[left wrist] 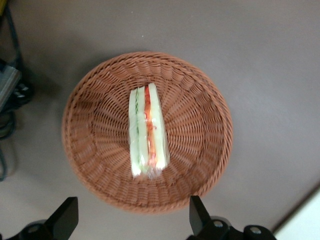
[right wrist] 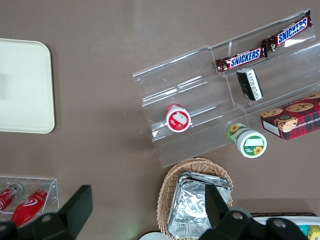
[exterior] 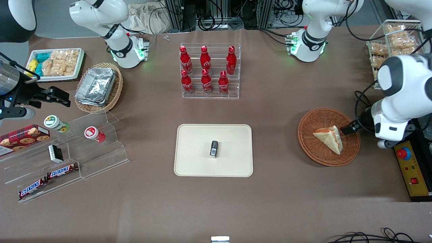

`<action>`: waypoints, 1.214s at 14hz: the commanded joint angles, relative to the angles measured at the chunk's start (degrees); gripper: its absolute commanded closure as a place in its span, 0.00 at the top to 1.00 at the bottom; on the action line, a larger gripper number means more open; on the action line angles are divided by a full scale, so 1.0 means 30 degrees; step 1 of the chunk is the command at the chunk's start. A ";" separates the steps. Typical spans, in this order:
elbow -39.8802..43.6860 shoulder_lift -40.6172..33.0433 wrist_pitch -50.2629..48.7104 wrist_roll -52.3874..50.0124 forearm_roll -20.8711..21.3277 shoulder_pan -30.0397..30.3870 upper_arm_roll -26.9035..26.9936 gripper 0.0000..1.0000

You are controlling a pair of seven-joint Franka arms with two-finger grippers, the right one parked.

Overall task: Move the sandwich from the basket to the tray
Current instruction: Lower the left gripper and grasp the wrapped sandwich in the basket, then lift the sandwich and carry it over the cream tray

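snickers bars (exterior: 47, 179), then tray (exterior: 189, 162); gripper (left wrist: 131, 220) (fingers wide) above basket (left wrist: 100, 170) with sandwich (left wrist: 147, 132).

1. The basket (exterior: 328, 136) stood on the worktop (exterior: 276, 189) toward the working arm's end.
2. The sandwich (exterior: 329, 138) lay inside the basket, near its centre.
3. The gripper (left wrist: 132, 220) hovered above the basket's rim, its fingers spread apart and clear of the sandwich.
4. The tray (exterior: 189, 162) lay at mid-worktop, well apart from the basket.
5. A small box (exterior: 214, 149) rested on the tray.
6. A bottle rack (exterior: 210, 71) stood farther from the front camera than the tray.
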 commanded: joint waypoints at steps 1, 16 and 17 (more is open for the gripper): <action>-0.1317 0.1245 0.2991 -0.1681 -0.0223 -0.0168 -0.0062 1.00; -0.0136 0.0110 0.0269 -0.2419 -0.0398 -0.0754 -0.1024 0.00; 0.1561 0.0282 -0.1548 -0.2448 -0.0456 -0.0726 -0.1841 0.00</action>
